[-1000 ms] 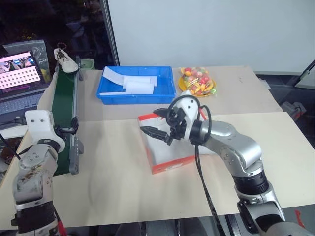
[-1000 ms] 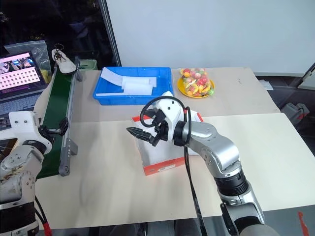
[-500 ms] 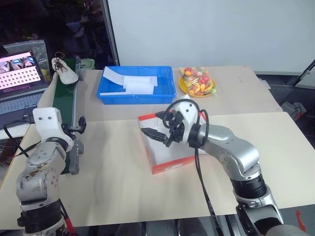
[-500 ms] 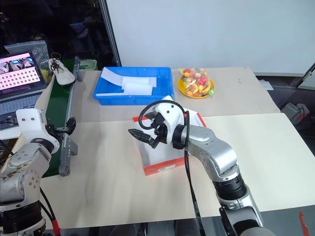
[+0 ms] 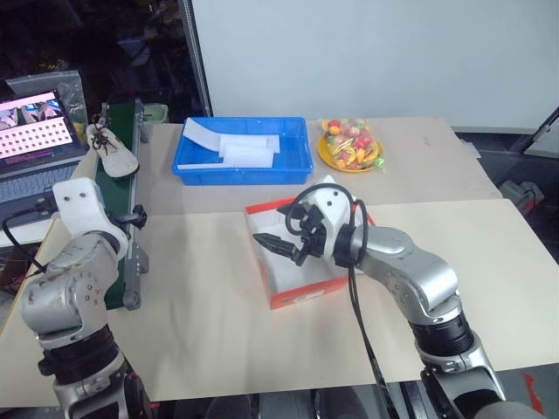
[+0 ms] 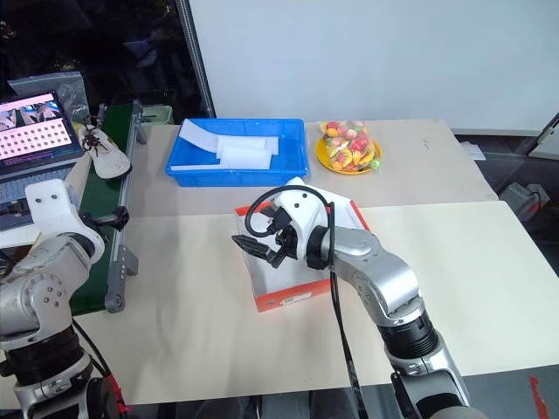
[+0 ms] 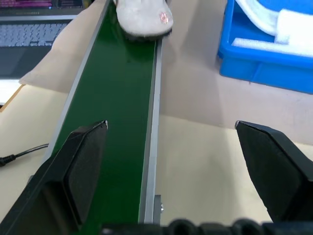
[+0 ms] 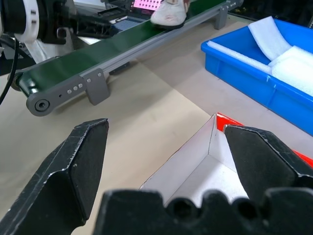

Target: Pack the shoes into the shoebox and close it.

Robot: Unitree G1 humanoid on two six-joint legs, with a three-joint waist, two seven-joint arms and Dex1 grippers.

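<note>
shoe (image 5: 112, 154): we see one cream shoe with black laces lying on the green belt (image 5: 113, 196), toward its far end, beside the laptop (image 5: 35, 122).
shoebox (image 5: 301, 292): we find it open on the counter (image 5: 210, 323), red-orange outside, white inside, nothing in it that we can see; it sits just in front of the blue tray (image 5: 244, 150).
right gripper (image 5: 281, 239): we see it hanging over the box's left part, toward its far side, its jaws spread wide and holding nothing.
left gripper (image 7: 171, 132): we see it above the near part of the belt, pointing along it toward the shoe, its jaws wide apart and empty; the shoe lies well ahead of the fingers (image 7: 85, 156).
tray: we see white foam pieces in it.
plate (image 5: 351, 147): yellow, with small coloured items, right of the tray.
</note>
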